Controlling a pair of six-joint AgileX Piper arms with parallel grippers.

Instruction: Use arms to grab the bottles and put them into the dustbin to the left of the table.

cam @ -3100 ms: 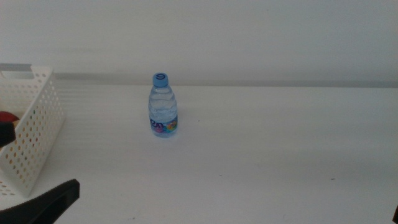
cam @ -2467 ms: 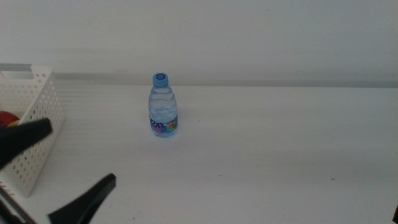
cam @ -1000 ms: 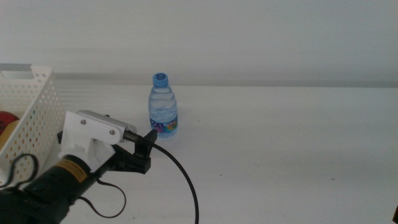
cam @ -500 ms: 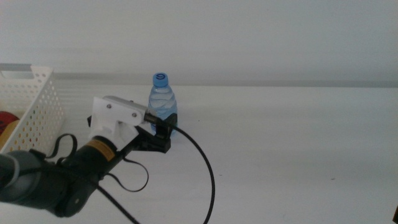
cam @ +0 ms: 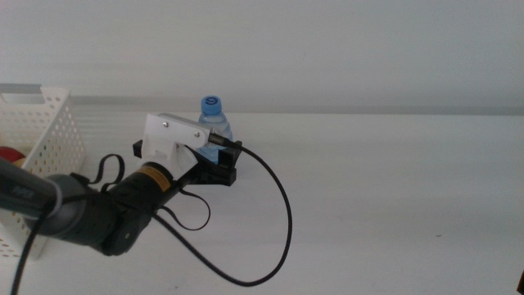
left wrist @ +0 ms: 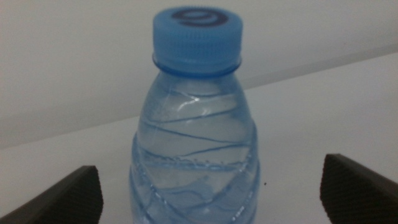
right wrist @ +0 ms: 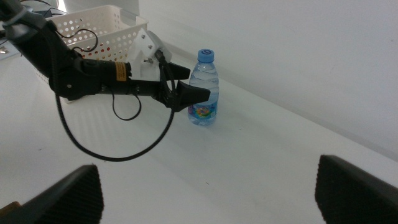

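Left hand (cam: 219, 170) is spread wide, its jaws flanking the upright blue-capped water bottle (cam: 214, 123) without squeezing it, so by my read this is the reach-and-bracket step. Next it needs to close on the bottle's body, lift it off the white surface (cam: 377, 205) and swing it to the white perforated dustbin (cam: 49, 156) at the left edge; the right hand (right wrist: 205, 199) waits back, spread.

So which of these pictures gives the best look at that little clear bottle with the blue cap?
The left wrist view: the small clear blue-capped water bottle fills the picture, ribs and cap plain. The middle view shows only its cap and shoulder behind the left gripper. The right wrist view shows it whole but small.
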